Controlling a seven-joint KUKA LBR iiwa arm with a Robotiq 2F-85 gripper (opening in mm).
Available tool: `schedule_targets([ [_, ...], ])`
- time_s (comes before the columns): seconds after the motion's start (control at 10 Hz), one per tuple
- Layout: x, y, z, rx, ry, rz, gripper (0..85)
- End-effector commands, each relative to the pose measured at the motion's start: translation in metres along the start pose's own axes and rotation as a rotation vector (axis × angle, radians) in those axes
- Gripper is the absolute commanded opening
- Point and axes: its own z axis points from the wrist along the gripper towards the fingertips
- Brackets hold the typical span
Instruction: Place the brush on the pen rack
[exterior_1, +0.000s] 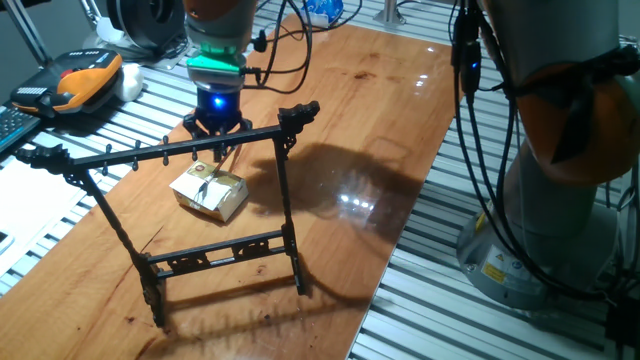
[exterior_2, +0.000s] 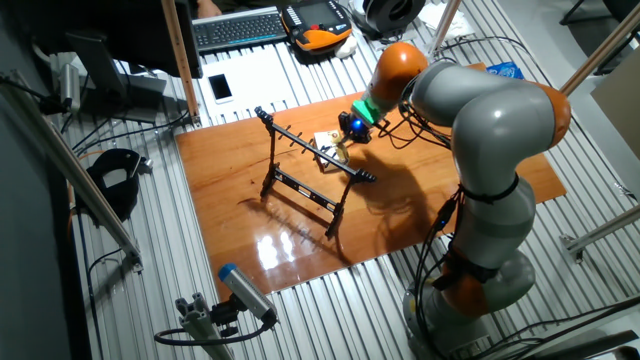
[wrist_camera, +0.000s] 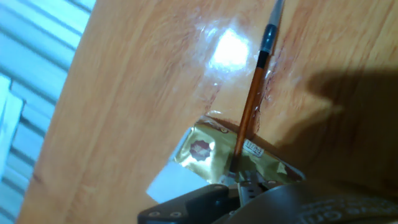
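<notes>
The black pen rack (exterior_1: 170, 152) stands upright on the wooden table, its hooked top bar running left to right; it also shows in the other fixed view (exterior_2: 310, 158). My gripper (exterior_1: 220, 138) hangs just behind the top bar, above a small tan box (exterior_1: 210, 192). It is shut on the brush (wrist_camera: 252, 106), a thin brownish stick with a dark tip that runs from the fingers out over the box (wrist_camera: 208, 149) and the table. In the one fixed view the brush (exterior_1: 223, 160) shows only as a thin line below the fingers.
An orange and black device (exterior_1: 82, 80) and a keyboard (exterior_2: 235, 28) lie on the slatted bench beyond the table's edge. The arm's grey base (exterior_1: 560, 200) stands to the right of the table. A blue packet (exterior_2: 500, 70) lies at the far corner.
</notes>
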Motion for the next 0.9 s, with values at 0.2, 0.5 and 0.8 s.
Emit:
schedule_targets([
  [0.2,-0.0039,0.0018,0.0066,-0.018,-0.006,0.097,0.0],
  [0.5,-0.0028,0.0048,0.0082,-0.022,0.023,0.085,0.0],
  [0.8,-0.0026,0.0059,0.0093,-0.020,0.019,0.068,17.0],
])
